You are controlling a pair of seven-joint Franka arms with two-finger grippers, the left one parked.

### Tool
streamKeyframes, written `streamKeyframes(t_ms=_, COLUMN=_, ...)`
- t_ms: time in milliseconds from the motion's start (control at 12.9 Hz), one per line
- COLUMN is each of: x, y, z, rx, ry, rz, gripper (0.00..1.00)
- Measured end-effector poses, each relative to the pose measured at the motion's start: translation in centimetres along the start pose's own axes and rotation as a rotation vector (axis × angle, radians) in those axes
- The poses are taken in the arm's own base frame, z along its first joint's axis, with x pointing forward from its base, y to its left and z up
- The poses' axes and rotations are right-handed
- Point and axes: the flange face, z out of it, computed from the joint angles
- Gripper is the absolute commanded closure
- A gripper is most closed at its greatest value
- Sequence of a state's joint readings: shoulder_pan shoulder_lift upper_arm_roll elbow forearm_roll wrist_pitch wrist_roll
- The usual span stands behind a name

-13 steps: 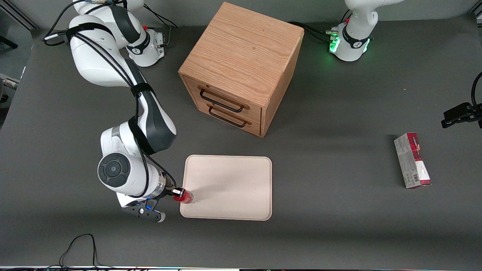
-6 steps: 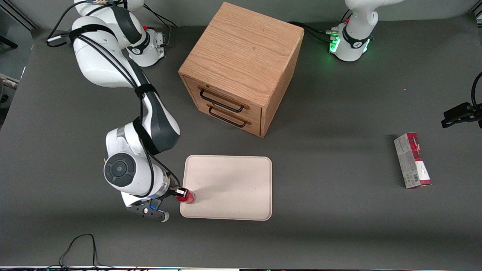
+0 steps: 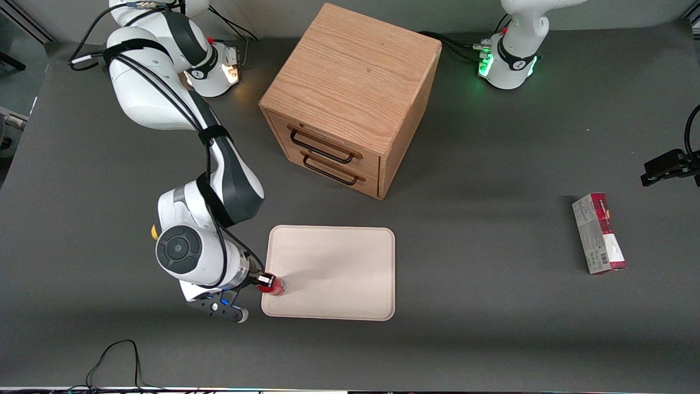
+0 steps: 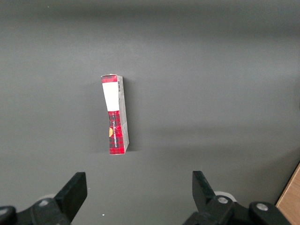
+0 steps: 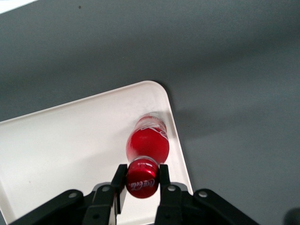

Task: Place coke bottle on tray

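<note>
The small red coke bottle (image 3: 273, 285) is held by its red cap between the fingers of my right gripper (image 3: 264, 280), over the corner of the cream-white tray (image 3: 339, 273) nearest the working arm and the front camera. In the right wrist view the gripper (image 5: 141, 180) is shut on the bottle's cap (image 5: 142, 182), and the bottle body (image 5: 147, 142) hangs down just inside the tray's rounded corner (image 5: 161, 93). I cannot tell whether the bottle's base touches the tray.
A wooden drawer cabinet (image 3: 350, 98) with two drawers stands farther from the front camera than the tray. A red-and-white carton (image 3: 598, 233) lies toward the parked arm's end of the table; it also shows in the left wrist view (image 4: 115, 115). A black cable (image 3: 117, 361) lies near the table's front edge.
My right gripper has hardly moved, and the bottle is still over the tray's corner.
</note>
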State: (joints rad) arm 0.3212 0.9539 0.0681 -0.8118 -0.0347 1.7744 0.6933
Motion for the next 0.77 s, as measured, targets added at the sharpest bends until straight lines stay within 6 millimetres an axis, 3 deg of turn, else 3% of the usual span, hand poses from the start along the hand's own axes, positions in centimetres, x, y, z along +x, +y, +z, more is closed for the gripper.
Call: streamKeyframes(t_ms=775, x=0.1, y=-0.1, z=-0.26, rx=0.009, ry=0.011, rz=0.0, gripper=0.0)
